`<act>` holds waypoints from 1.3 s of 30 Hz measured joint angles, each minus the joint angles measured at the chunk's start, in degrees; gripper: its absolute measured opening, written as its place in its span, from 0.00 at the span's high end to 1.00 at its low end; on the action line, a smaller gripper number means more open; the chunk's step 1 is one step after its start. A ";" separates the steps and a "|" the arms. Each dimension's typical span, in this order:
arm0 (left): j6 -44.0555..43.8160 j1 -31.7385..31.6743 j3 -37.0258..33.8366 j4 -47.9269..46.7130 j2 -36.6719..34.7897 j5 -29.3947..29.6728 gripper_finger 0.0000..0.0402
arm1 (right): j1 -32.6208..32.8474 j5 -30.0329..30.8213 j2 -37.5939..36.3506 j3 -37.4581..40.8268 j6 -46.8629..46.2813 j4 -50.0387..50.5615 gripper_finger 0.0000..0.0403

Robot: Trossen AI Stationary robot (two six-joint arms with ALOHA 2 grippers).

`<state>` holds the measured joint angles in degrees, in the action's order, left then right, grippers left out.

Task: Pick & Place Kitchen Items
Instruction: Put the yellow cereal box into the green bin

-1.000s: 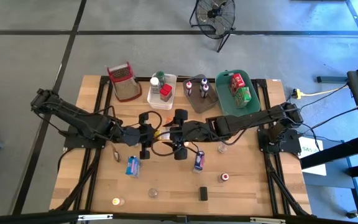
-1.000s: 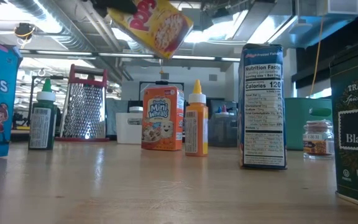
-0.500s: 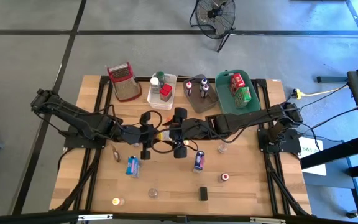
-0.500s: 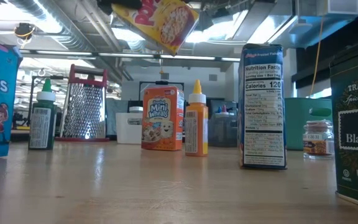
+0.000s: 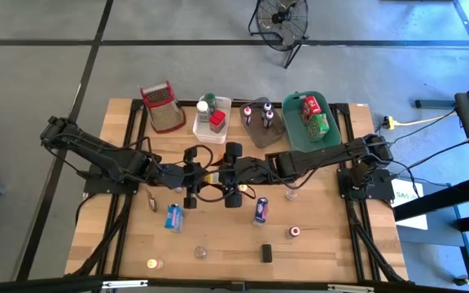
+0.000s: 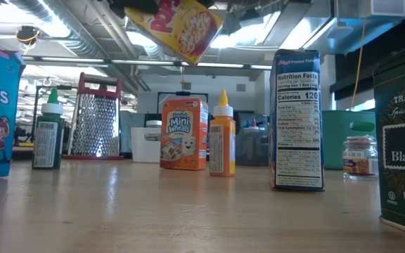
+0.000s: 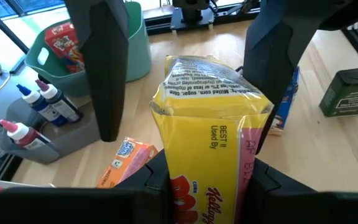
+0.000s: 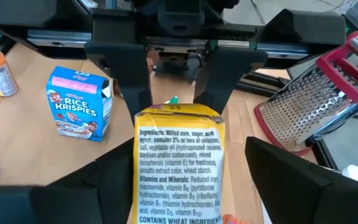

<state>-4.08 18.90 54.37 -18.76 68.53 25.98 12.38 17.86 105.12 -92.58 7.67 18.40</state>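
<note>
The small yellow cereal box hangs tilted in the air above the middle of the wooden table, clamped at one end between the fingers of the left gripper. The right gripper faces it from the other side with its jaws spread wide on either side of the box's free end, not pressing it. On the table below stand an orange Mini Wheats box, an orange squeeze bottle and a blue Rice Krispies box.
</note>
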 joint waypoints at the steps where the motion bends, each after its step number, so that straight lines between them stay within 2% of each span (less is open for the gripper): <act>1: -0.01 0.00 0.00 0.04 -0.02 0.00 0.75 | 0.00 -0.10 0.00 0.00 0.08 -0.10 0.32; 7: -0.04 0.00 0.01 0.04 -0.02 0.64 0.75 | 0.02 -0.15 0.00 0.00 0.30 -0.04 0.42; 15: 0.14 0.07 0.02 -0.26 0.00 7.26 0.74 | -0.09 0.31 0.02 -0.05 0.48 0.25 0.59; 19: 0.37 0.02 0.02 -0.26 0.04 7.39 0.74 | -0.09 0.32 0.02 -0.07 0.52 0.65 0.64; 22: 0.37 0.02 0.02 0.18 0.04 5.40 0.74 | 0.04 0.31 0.02 -0.07 0.45 0.93 0.65; 35: 0.40 0.22 0.02 0.52 0.04 5.22 0.74 | 0.04 0.07 0.02 -0.09 0.33 1.33 0.66; 39: 2.10 0.22 0.02 0.62 0.04 5.14 0.71 | 0.04 0.03 0.02 -0.09 0.30 1.70 0.66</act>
<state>-1.98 19.11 54.39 -18.15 68.58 31.11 12.43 17.89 105.14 -92.66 7.97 20.10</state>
